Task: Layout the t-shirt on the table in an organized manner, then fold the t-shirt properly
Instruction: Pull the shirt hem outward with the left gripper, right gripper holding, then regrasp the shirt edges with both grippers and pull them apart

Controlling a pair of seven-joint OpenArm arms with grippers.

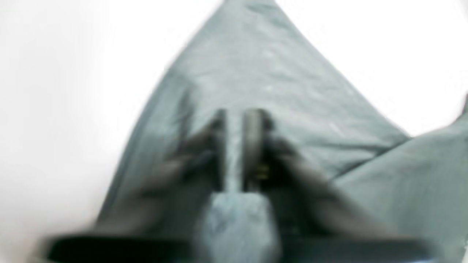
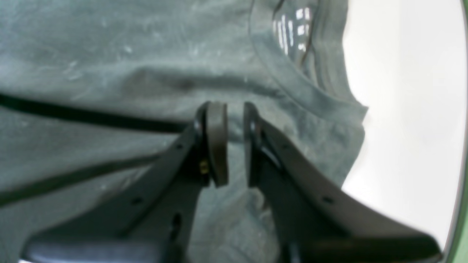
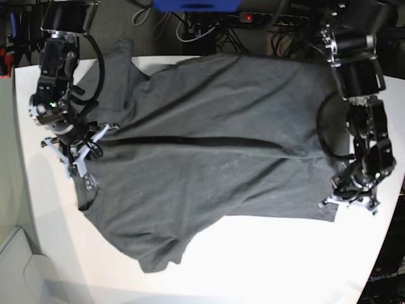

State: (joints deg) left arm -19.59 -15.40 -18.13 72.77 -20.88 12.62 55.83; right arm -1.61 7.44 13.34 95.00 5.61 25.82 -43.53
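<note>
The dark charcoal-grey t-shirt lies spread across the white table, neck to the right and hem to the left, with a long crease through its middle and a sleeve pointing to the front. My right gripper is at the neck end. In the right wrist view this gripper is nearly shut above the t-shirt just beside the round collar. My left gripper is at the hem's front corner. The left wrist view is blurred, and there this gripper is nearly shut above the t-shirt.
A power strip with a red light, cables and a blue object lie behind the table's far edge. The shirt's far sleeve reaches that edge. Bare tabletop shows along the front.
</note>
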